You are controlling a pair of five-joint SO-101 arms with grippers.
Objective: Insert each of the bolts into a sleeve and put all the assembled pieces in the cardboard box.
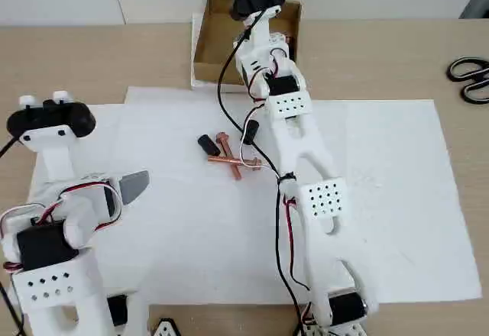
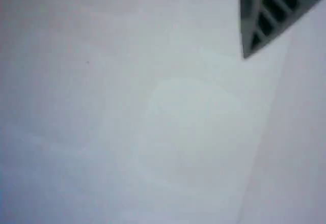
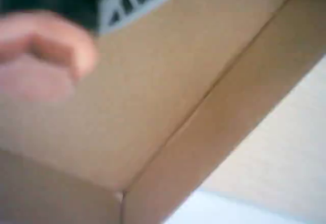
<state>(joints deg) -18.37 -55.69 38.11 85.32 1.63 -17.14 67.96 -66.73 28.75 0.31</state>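
- The right gripper (image 1: 260, 9) hangs over the cardboard box (image 1: 205, 40) at the far edge of the table (image 1: 92, 53), its arm stretched out across the sheet of white paper (image 1: 397, 198).
- In the right wrist view the box's brown floor and an inner corner (image 3: 153, 147) sit very close. A blurred copper-pink shape (image 3: 43, 56) lies just beside the gripper, above the floor.
- I cannot tell whether the right gripper is spread or pressed together, nor whether it pinches that shape.
- The left gripper (image 1: 134, 185) hangs above bare paper near the sheet's left edge, well apart from the loose parts.
- The left wrist view has plain white paper (image 2: 153, 132) under this gripper. I cannot tell whether it is spread or pressed together, and nothing can be seen in it.
- Between the 2 arms, near the middle of the paper, copper bolts (image 1: 231, 160) lie crossed over one another.
- 1 black sleeve (image 1: 207, 144) lies just beside them, on the side toward the left arm, close to the head of 1 bolt.
- These loose parts are on the paper, outside the box and well short of it.
- A pair of scissors (image 1: 470, 78) lies on the bare table at the far right, off the paper.
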